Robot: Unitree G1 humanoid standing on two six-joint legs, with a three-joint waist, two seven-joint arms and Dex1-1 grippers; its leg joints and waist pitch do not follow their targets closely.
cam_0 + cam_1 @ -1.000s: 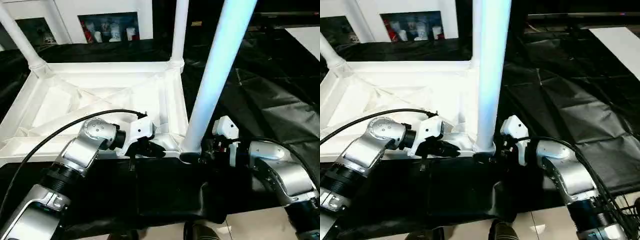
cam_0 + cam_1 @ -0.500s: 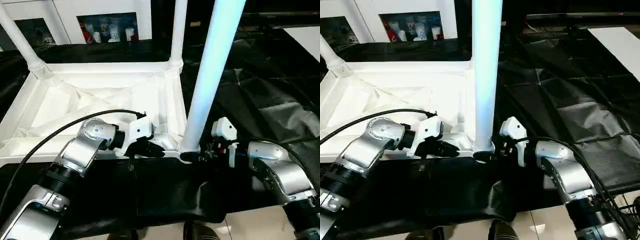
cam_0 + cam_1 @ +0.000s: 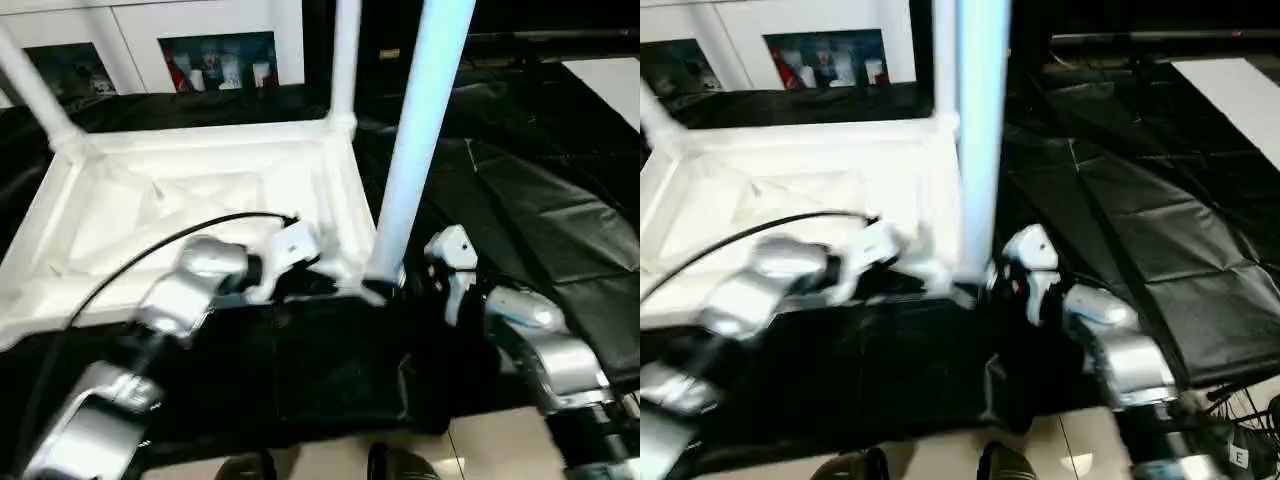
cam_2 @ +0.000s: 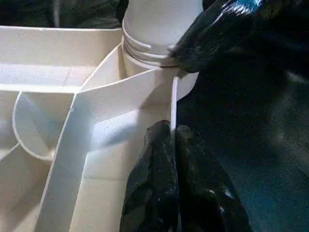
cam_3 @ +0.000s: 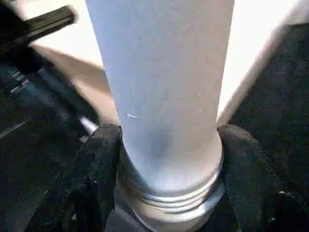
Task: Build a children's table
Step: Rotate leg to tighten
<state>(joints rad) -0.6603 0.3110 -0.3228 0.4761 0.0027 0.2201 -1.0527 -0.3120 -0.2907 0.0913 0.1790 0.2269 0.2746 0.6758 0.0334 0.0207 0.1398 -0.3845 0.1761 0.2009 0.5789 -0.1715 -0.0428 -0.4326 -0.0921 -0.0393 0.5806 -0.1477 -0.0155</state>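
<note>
R hand [image 5: 166, 183] is clamped on the near leg [image 3: 415, 140] just above its ribbed flared end, a black finger [image 5: 99, 174] touching each side. That leg stands upright in the near corner socket of the upturned tabletop [image 3: 190, 200]. L hand [image 4: 174, 145], fingers together, pinches the thin white edge of the tabletop's rim right beside that socket. Tabletop lies ribs-up on a black sheet [image 3: 530, 200] over the counter. Two more legs [image 3: 345, 60] stand in the far corners. White cabinet [image 3: 220, 40] w/ small items sits behind.
</note>
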